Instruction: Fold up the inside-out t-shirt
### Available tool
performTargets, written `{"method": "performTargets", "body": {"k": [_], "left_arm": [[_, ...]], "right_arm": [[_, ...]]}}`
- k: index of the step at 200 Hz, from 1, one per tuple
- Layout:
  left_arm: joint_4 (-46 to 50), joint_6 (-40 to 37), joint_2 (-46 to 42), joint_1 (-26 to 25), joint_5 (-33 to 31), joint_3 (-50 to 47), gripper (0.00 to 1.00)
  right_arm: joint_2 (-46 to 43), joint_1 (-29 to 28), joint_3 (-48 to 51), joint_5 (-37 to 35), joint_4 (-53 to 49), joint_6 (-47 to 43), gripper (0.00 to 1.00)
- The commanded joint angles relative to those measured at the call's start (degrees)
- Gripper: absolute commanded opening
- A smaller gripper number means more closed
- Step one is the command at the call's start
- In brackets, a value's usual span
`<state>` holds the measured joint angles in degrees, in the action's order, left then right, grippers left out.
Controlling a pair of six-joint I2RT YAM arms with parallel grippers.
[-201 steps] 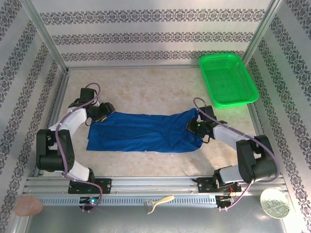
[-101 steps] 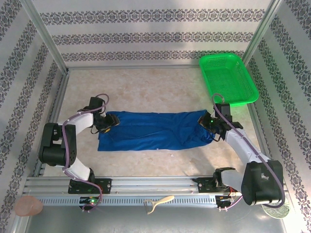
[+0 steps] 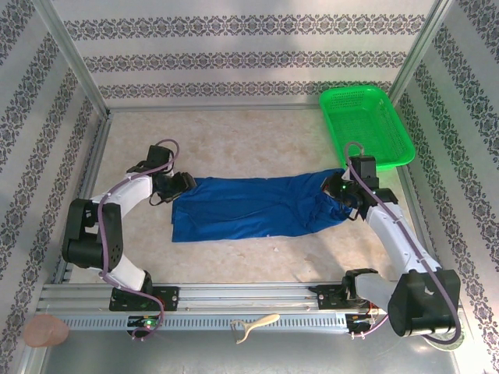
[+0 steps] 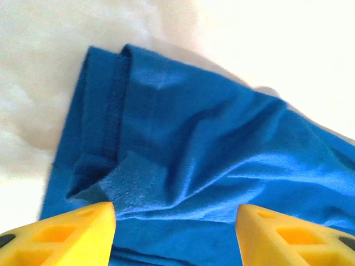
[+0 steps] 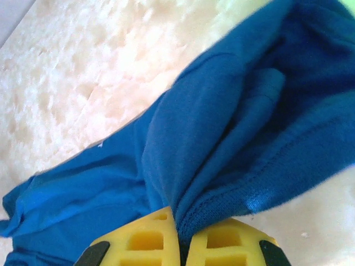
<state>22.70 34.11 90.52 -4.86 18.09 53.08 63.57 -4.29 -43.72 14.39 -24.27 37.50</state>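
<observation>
A: Inside-out t-shirt (image 3: 257, 206), where is it lying?
B: It is lying stretched across the table (image 3: 234, 148), near the green basket (image 3: 365, 128). The right gripper (image 5: 182, 221) is pinching its right end; the left gripper (image 4: 176, 213) is gaping wide at its left edge.

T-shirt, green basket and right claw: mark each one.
t-shirt (image 3: 249, 206), top external view, middle of the cloth.
green basket (image 3: 362, 132), top external view, bare mesh floor.
right claw (image 5: 182, 230), right wrist view, midway between its yellow fingertips.

The t-shirt (image 3: 257, 206) is soft, matt knit cloth with stitched hems. The basket (image 3: 352, 90) is glossy plastic mesh. The table (image 3: 234, 144) looks smooth, mottled stone.
</observation>
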Motion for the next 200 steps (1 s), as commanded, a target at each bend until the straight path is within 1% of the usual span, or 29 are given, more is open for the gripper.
{"method": "performTargets", "body": {"k": [1,36,60,106,162,200], "left_arm": [[0.09,-1.59,2.06,1.04,-1.93,-2.45,0.59],[-1.94,-1.13,5.00,1.02,-1.12,-3.09,0.59],[-2.99,-0.98,5.50,1.04,-0.74,-3.81,0.59],[-4.97,-0.52,6.87,1.00,0.07,-5.47,0.59],[-6.20,-0.89,7.95,1.08,0.46,-6.13,0.59],[-7.41,-0.80,9.10,1.08,0.98,-6.83,0.59]], "right_arm": [[0.44,-4.09,-3.19,-1.09,-1.45,-0.17,0.00],[1.75,-12.99,-5.76,-5.54,-1.84,1.97,0.00],[3.58,-19.60,-8.01,-9.06,-1.83,3.66,0.00],[9.69,-31.58,-13.12,-15.29,-0.06,7.34,0.00],[19.54,-41.21,-22.04,-19.67,2.40,11.15,0.00],[26.80,-45.54,-29.49,-20.28,2.57,12.33,0.00]]}}
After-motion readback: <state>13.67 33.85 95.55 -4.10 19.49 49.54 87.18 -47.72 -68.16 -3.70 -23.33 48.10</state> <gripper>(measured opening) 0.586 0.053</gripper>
